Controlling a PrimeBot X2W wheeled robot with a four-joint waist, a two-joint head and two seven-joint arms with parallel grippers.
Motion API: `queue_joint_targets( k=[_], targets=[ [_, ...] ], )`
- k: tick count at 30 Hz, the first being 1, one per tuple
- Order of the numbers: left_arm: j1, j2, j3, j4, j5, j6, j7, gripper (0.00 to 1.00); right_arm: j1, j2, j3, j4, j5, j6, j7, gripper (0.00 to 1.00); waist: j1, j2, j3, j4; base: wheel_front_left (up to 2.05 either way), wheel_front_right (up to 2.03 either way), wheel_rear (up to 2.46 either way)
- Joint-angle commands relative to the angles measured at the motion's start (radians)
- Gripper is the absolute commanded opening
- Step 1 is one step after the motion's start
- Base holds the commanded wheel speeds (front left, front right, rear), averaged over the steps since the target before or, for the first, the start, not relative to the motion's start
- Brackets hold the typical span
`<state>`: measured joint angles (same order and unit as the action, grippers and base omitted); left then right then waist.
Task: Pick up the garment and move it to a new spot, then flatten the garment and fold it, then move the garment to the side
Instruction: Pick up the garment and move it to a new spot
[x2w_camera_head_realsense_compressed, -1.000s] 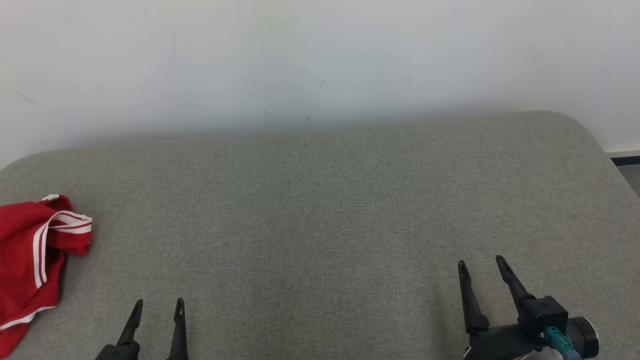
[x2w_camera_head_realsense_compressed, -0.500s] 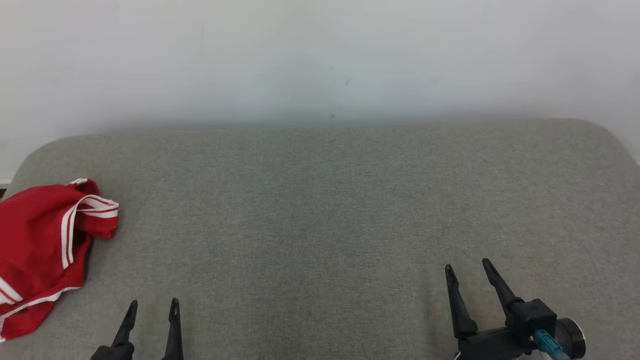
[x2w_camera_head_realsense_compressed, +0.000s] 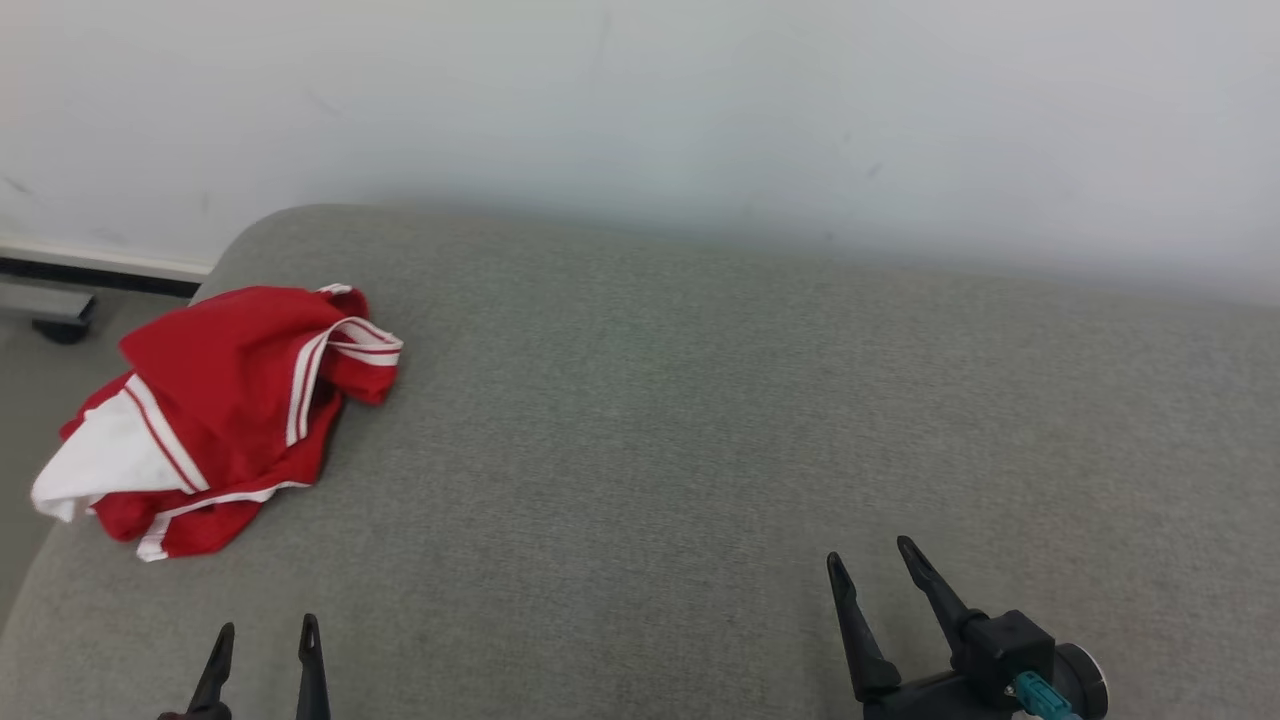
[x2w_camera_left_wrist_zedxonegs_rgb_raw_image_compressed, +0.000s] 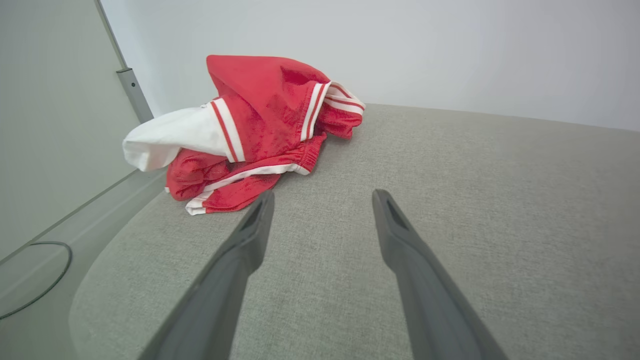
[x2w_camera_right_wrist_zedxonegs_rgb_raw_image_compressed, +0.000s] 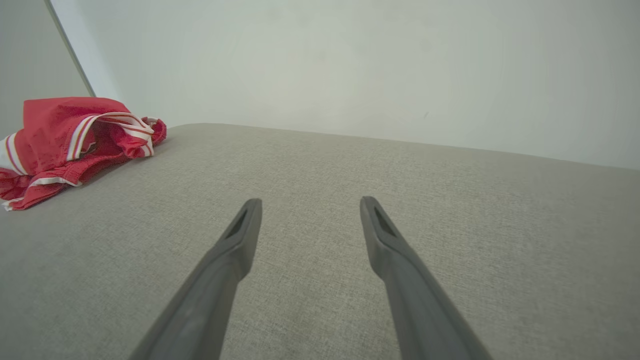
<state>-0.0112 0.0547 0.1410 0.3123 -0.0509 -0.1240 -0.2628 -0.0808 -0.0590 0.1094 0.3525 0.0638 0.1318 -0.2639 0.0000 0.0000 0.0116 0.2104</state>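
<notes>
Red garment (x2w_camera_head_realsense_compressed: 225, 400) lies crumpled on grey cushion (x2w_camera_head_realsense_compressed: 650, 420); left tool (x2w_camera_head_realsense_compressed: 267, 625) and right tool (x2w_camera_head_realsense_compressed: 868, 550) gape empty.

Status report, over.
Left gripper open, empty. Right gripper open, empty. Red garment crumpled at left end of grey cushion, untouched. Nothing between it and left gripper.

light: bright, even, diffuse | shadows: soft, faint | focus: sharp | wrist views: wide-angle edge bending

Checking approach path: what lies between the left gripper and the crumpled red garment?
Bare grey fabric cushion separates left gripper from garment, per left wrist view.
</notes>
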Motion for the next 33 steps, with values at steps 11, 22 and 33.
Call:
queue_joint_targets(
  k=[11, 22, 33],
  targets=[
    [0.041, -0.003, 0.077, -0.01, -0.011, 0.012, -0.003, 1.0, -0.034, -0.004, 0.106, 0.037, 0.037, -0.002, -0.001, 1.0, 0.0, 0.0, -0.001, 0.206, 0.0, 0.0, 0.0],
    [0.02, -0.004, 0.103, 0.011, -0.006, 0.008, -0.003, 1.0, -0.055, -0.027, 0.134, 0.047, 0.058, -0.002, -0.001, 1.0, 0.0, 0.0, 0.035, 0.206, 0.0, 0.0, 0.0],
    [-0.088, -0.003, 0.14, 0.043, -0.099, 0.012, -0.003, 1.0, -0.093, -0.062, 0.141, 0.036, 0.058, -0.002, -0.001, 1.0, 0.0, 0.0, 0.138, 0.13, 0.0, 0.0, 0.0]
  ],
)
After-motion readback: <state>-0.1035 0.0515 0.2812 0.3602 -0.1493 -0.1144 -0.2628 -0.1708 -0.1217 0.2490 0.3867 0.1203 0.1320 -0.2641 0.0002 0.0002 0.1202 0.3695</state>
